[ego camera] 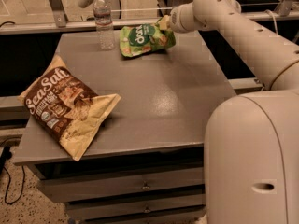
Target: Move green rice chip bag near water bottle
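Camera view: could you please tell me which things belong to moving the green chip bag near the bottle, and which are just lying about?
Part of the job: green chip bag; water bottle, upright beside it; gripper, shut on the bag's right end, at the back of the table.
Lying about: brown Sea Salt bag, front left.

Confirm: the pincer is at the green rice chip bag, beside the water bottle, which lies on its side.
Not quite: the camera view shows the water bottle standing upright. The pincer is at the green rice chip bag beside it.
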You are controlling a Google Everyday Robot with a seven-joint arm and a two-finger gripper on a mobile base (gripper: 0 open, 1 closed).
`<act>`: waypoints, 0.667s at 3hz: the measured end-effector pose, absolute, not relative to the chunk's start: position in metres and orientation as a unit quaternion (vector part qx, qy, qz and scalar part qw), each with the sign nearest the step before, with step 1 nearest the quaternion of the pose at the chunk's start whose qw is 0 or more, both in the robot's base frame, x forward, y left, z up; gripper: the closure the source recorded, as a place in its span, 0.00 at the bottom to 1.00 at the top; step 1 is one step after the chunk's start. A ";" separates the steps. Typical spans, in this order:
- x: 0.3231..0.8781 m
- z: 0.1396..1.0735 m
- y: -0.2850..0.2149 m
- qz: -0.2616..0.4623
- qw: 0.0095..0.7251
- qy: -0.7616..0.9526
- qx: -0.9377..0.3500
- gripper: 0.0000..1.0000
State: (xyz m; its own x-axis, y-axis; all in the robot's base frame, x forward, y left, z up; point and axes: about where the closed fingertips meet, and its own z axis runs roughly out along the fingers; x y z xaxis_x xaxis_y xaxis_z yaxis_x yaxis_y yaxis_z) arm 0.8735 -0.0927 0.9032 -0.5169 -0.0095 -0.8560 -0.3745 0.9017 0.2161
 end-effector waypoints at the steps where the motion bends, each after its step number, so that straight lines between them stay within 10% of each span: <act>1: 0.875 0.900 -0.092 0.190 0.473 0.854 -0.108 0.83; 2: 0.876 0.897 -0.092 0.188 0.470 0.856 -0.106 0.59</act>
State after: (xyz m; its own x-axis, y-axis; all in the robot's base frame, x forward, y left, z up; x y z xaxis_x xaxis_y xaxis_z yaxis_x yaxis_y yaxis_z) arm 0.8761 -0.0916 0.8974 -0.5356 -0.0059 -0.8445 -0.3587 0.9069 0.2211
